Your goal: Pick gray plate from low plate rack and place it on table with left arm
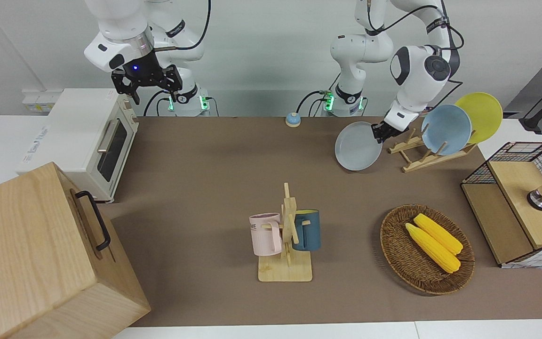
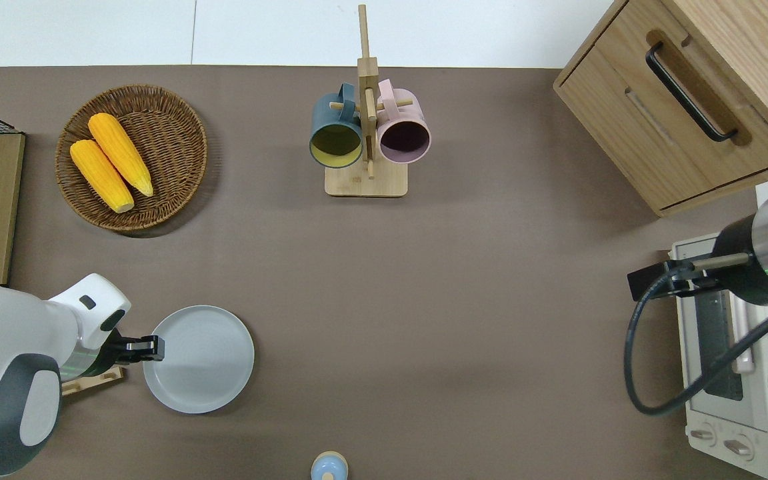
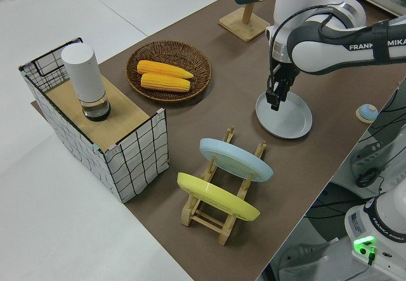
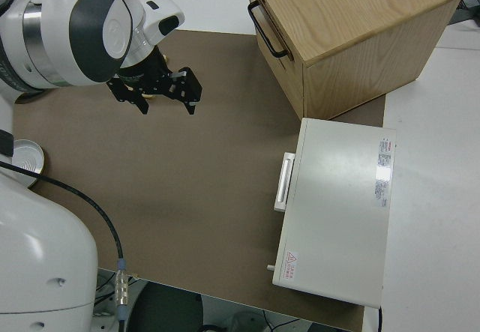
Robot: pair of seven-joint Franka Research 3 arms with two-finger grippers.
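Observation:
My left gripper (image 1: 380, 133) (image 2: 147, 347) (image 3: 274, 100) is shut on the rim of the gray plate (image 1: 358, 146) (image 2: 199, 359) (image 3: 284, 115). The plate hangs low and slightly tilted over the brown table (image 1: 214, 169), just beside the low plate rack (image 1: 421, 157) (image 3: 219, 214), on the side toward the right arm's end. Whether its lower edge touches the table I cannot tell. A light-blue plate (image 1: 446, 129) and a yellow plate (image 1: 480, 117) lean in the rack. The right gripper (image 1: 146, 87) (image 4: 154, 96) is parked and open.
A mug tree (image 1: 287, 235) with two mugs stands mid-table. A wicker basket (image 1: 395, 254) with corn and a wire-mesh box (image 1: 520, 202) sit at the left arm's end. A toaster oven (image 1: 87, 136), a wooden cabinet (image 1: 40, 254) and a small bell (image 1: 292, 119) are also here.

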